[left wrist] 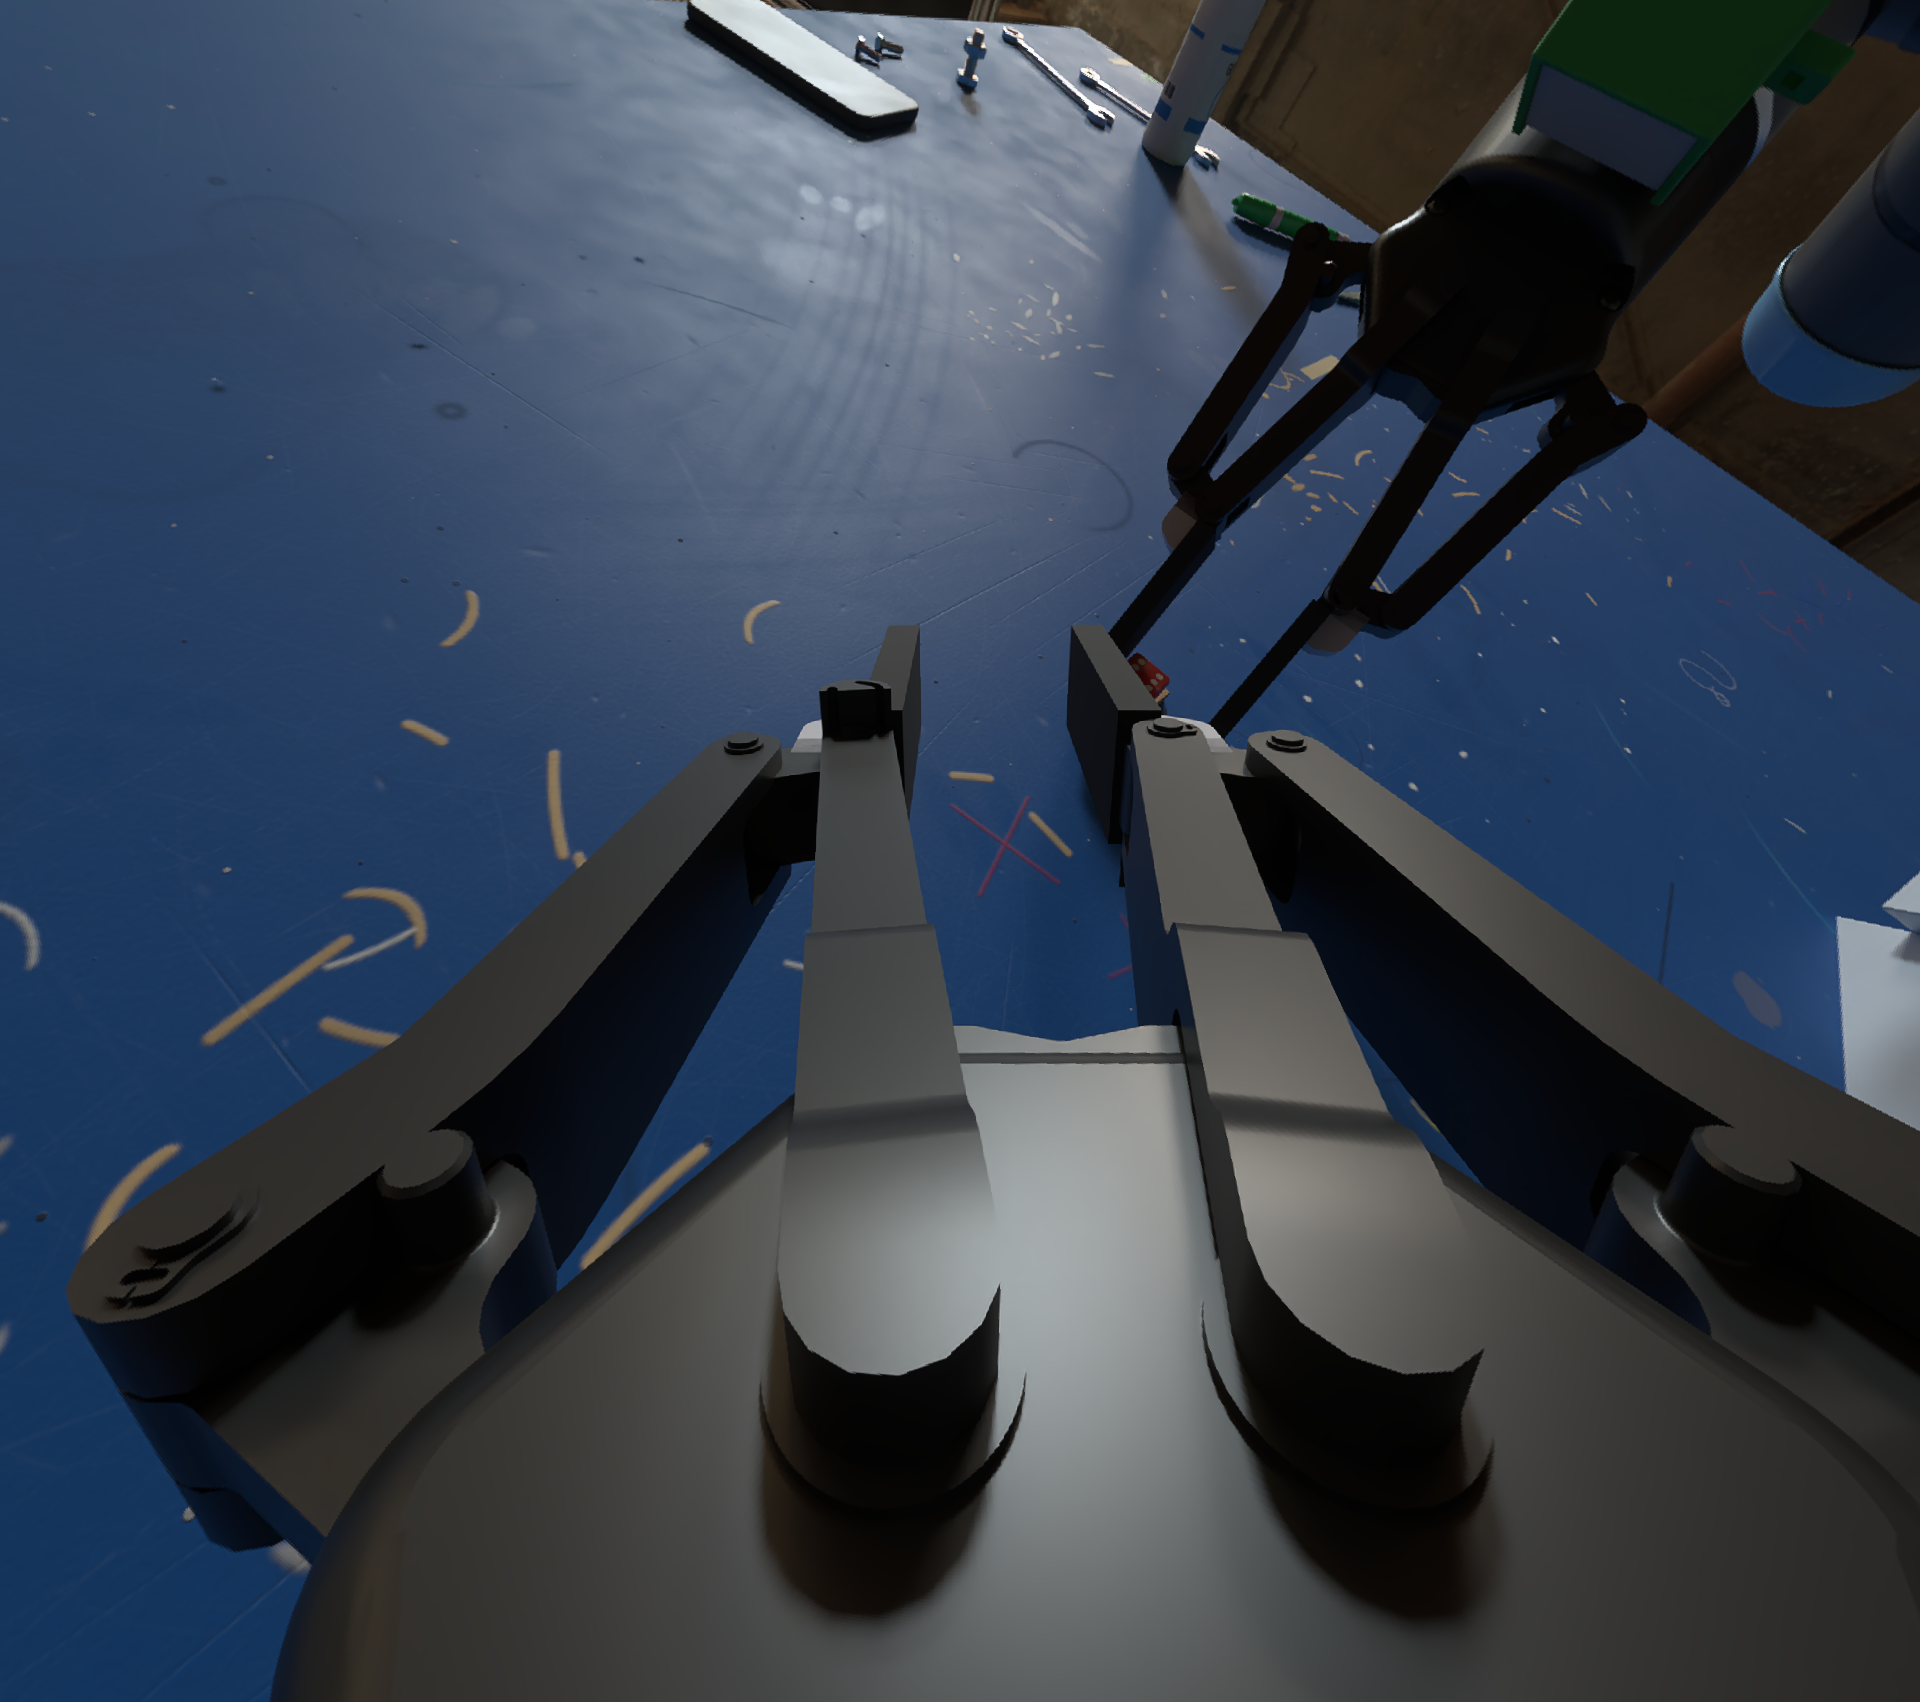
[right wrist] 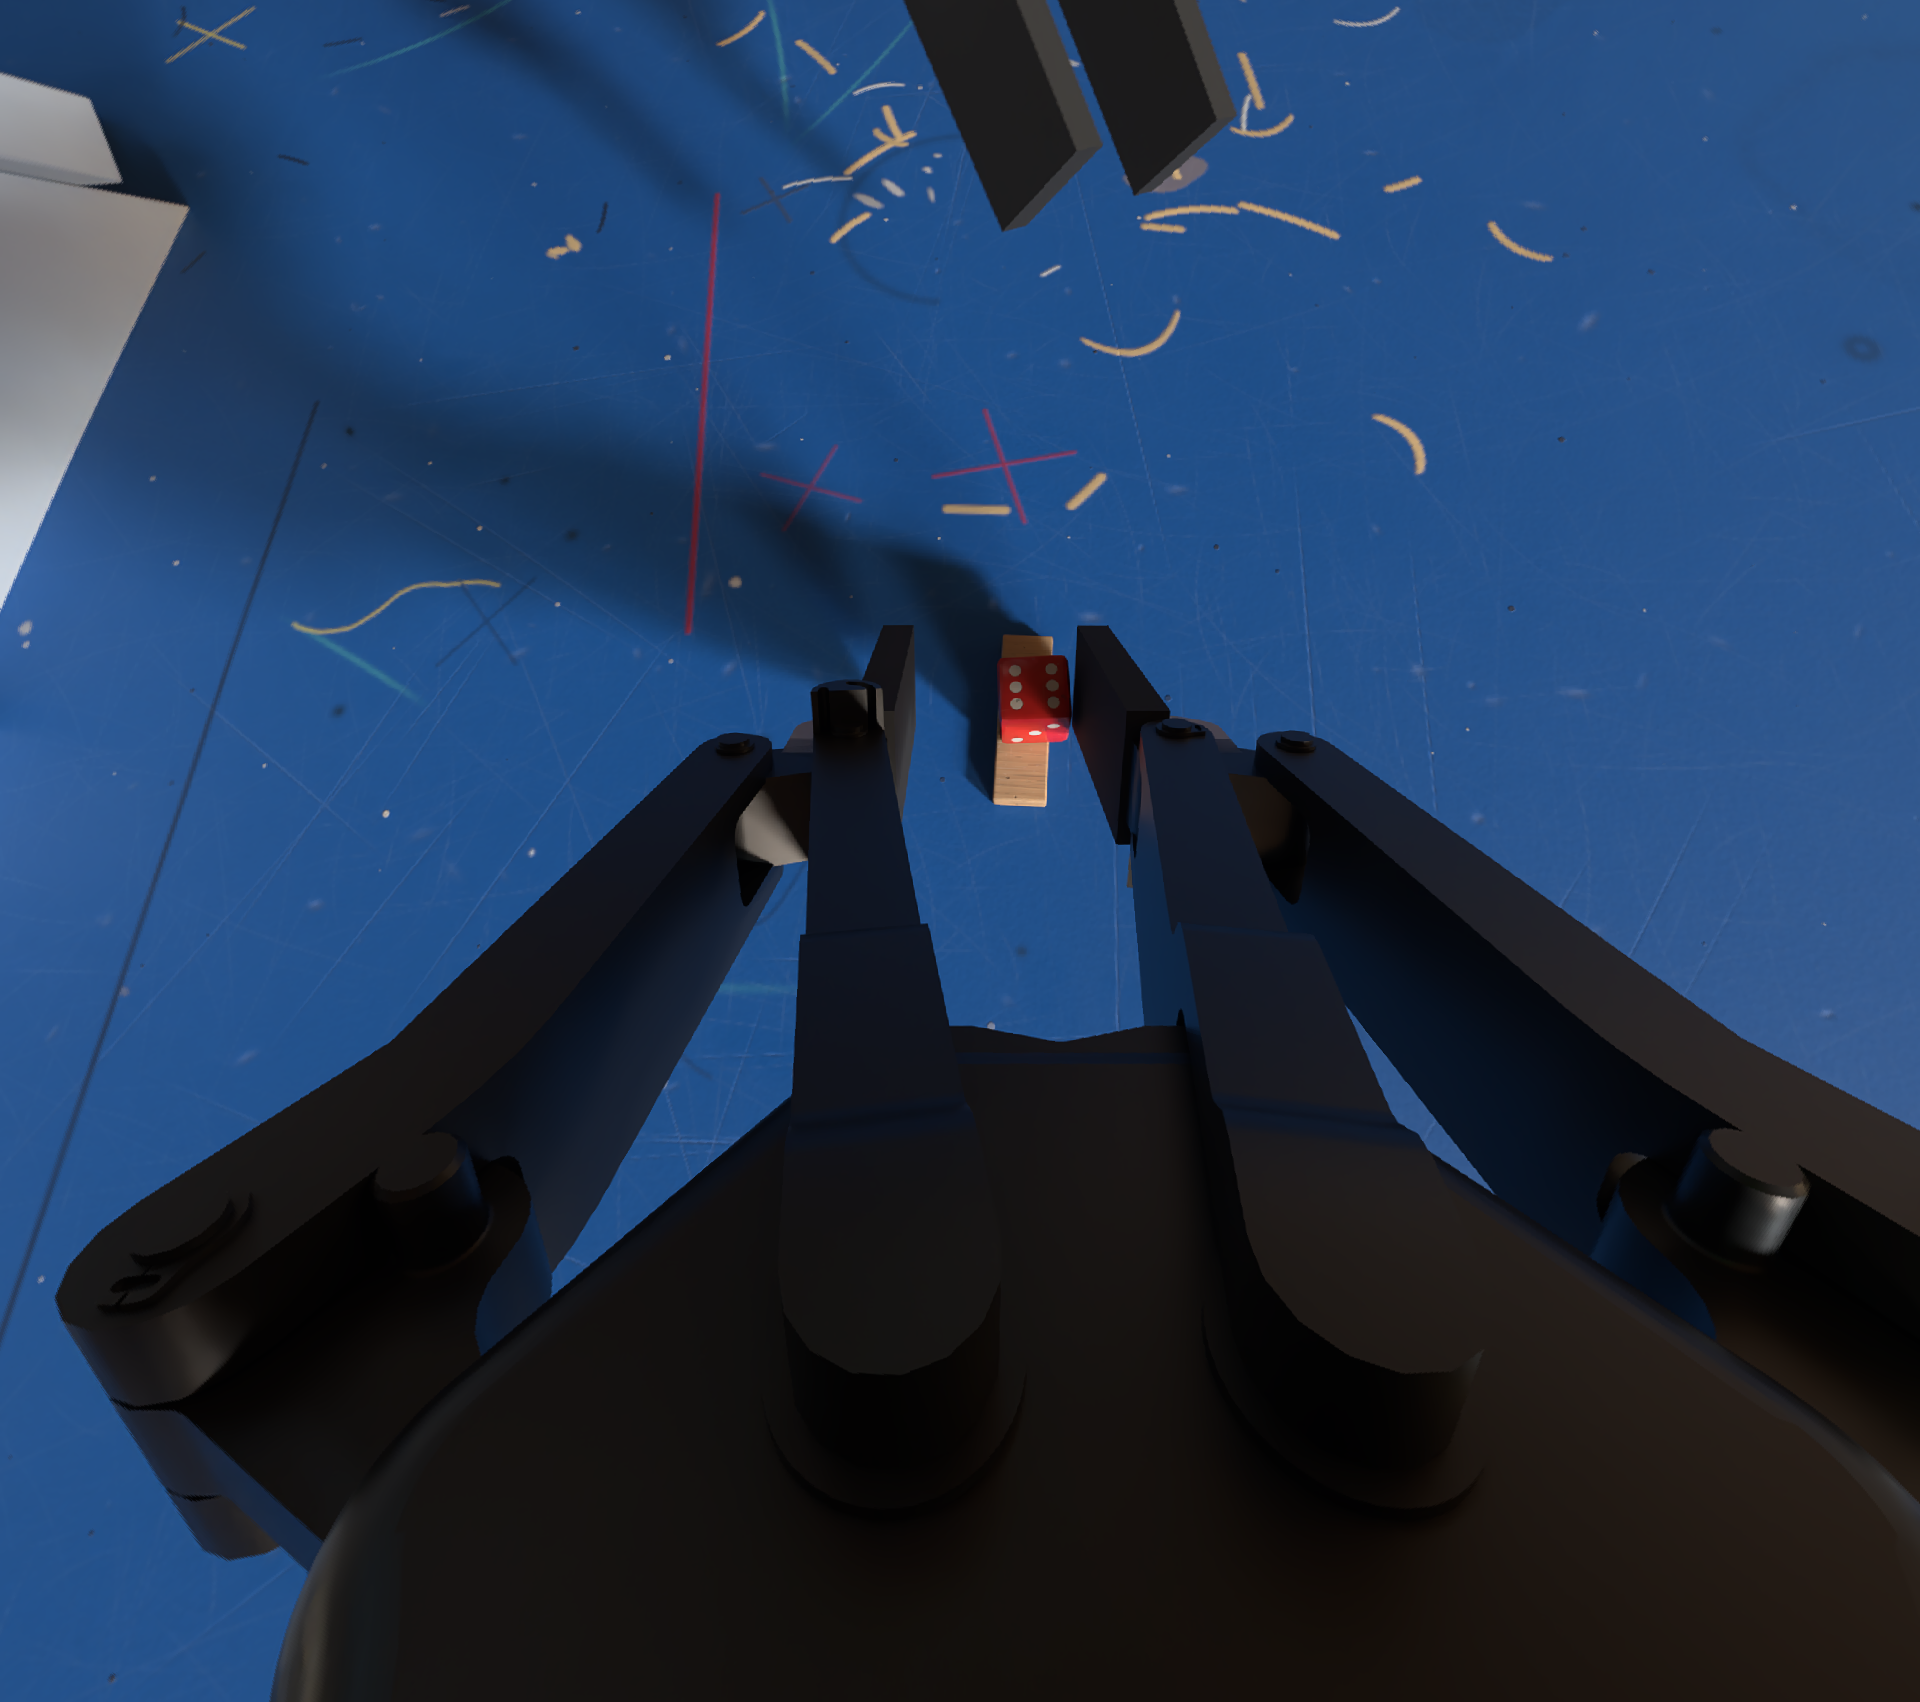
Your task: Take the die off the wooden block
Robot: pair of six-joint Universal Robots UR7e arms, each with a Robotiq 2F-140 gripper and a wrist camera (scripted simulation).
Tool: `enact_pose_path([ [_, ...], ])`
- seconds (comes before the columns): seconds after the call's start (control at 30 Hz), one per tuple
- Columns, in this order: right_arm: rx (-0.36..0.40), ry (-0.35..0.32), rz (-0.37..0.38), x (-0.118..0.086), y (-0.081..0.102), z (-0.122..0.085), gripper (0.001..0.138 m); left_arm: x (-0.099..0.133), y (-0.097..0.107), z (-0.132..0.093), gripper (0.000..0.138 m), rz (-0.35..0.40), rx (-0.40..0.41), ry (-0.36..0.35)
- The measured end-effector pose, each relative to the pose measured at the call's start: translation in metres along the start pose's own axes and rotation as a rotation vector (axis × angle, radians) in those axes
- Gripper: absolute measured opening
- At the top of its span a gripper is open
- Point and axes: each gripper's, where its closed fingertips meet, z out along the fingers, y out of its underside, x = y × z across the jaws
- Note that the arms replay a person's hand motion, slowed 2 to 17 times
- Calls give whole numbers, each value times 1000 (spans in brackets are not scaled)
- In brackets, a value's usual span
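Note:
A small red die point(right wrist: 1032, 696) with white pips sits on a thin wooden block point(right wrist: 1021, 769) lying flat on the blue table. My right gripper point(right wrist: 997, 686) is open and low over the table. The die and block lie between its fingers, close to the right-hand finger point(right wrist: 1117, 696). My left gripper point(left wrist: 997, 686) is open and empty, a little short of the die. In the left wrist view only a corner of the die point(left wrist: 1148, 673) shows behind my finger, with the right gripper point(left wrist: 1171, 681) straddling it. The left gripper's fingers point(right wrist: 1039, 125) hang at the top of the right wrist view.
At the far table edge lie a black flat bar point(left wrist: 800, 63), bolts point(left wrist: 971, 57), wrenches point(left wrist: 1060, 78), a white glue bottle point(left wrist: 1216, 31) and a green marker point(left wrist: 1273, 216). A white sheet or box point(right wrist: 73, 270) sits at the table's side. The blue tabletop point(left wrist: 520, 405) carries wood shavings.

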Motion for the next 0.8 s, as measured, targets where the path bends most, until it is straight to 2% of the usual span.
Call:
enact_pose_path([
  [0.2, -4, 9, 42, 2, -1, 0, 42, 3, 3, 3, 39, 15, -32, 4],
  [0.8, -38, 65, 40, 7, -1, 1, 40, 13, 13, 2, 39, 66, -70, 29],
])
